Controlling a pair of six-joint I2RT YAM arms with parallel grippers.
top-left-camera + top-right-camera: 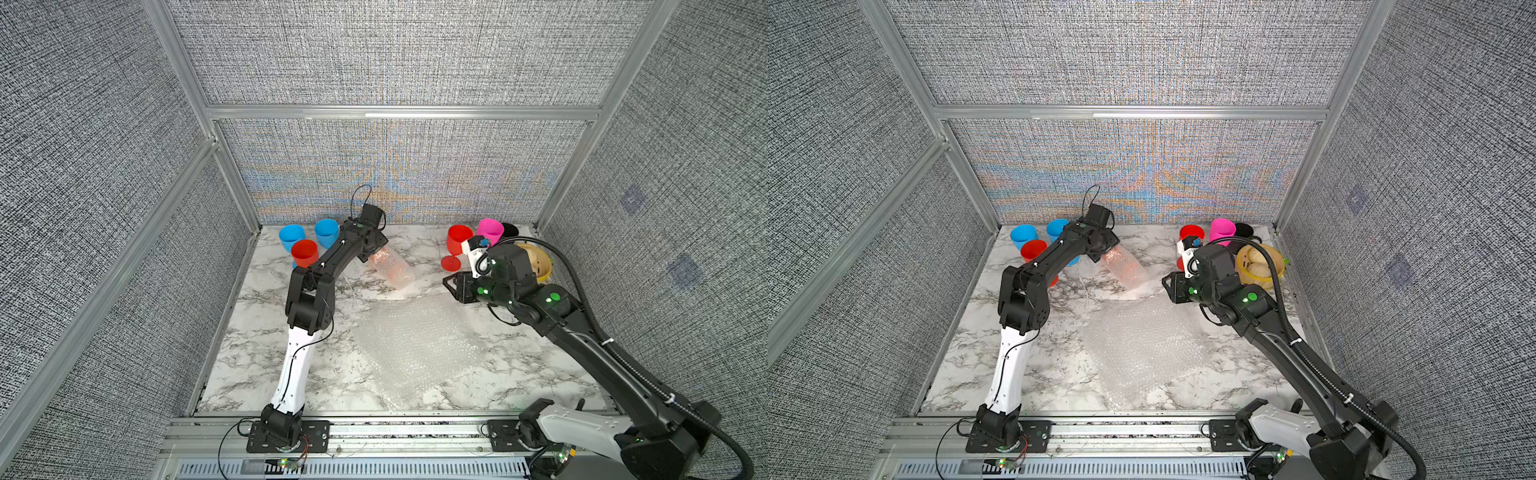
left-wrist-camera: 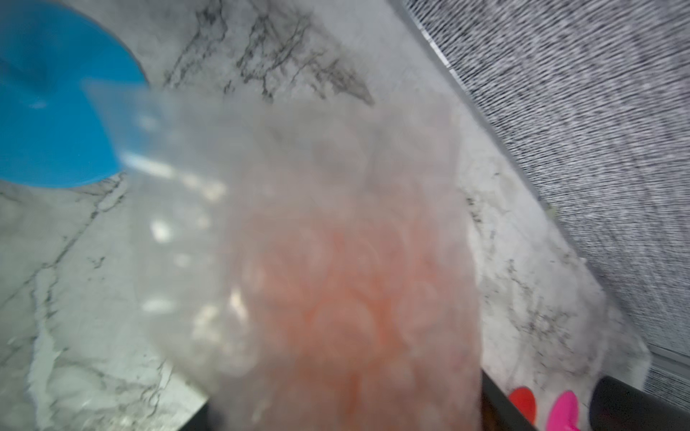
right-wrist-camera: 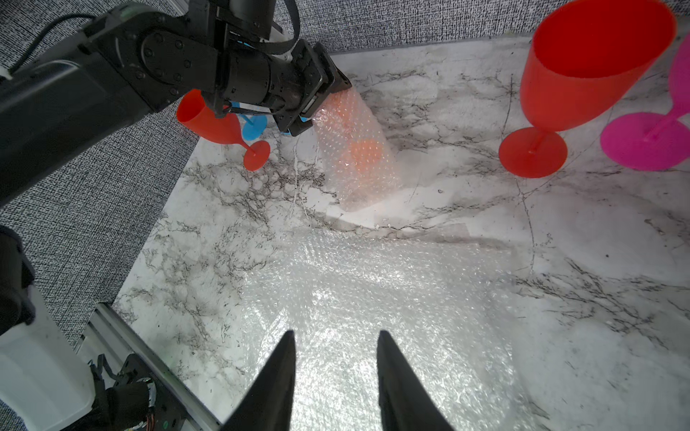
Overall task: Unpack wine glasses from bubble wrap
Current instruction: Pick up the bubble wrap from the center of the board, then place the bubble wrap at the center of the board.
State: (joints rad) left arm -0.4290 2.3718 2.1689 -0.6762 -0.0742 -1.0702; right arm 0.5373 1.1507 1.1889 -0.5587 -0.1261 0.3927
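Orange wine glass, number 6 of 6, sits back centre, rolled in bubble wrap. Left gripper straddles the roll's upper end; can't tell if it's clamped. Right gripper parted, empty, above loose sheet. Step: unwrapping it. Next likely needs right pinching the wrap's free edge.

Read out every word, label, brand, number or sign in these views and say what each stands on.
None: no text can be read in any view.
The red plastic stemmed goblet, the bubble-wrapped orange goblet and the flat clear bubble wrap sheet carry no print.
White camera housing on the right wrist: any marking too small to read.
Left wrist view: too blurred to tell.
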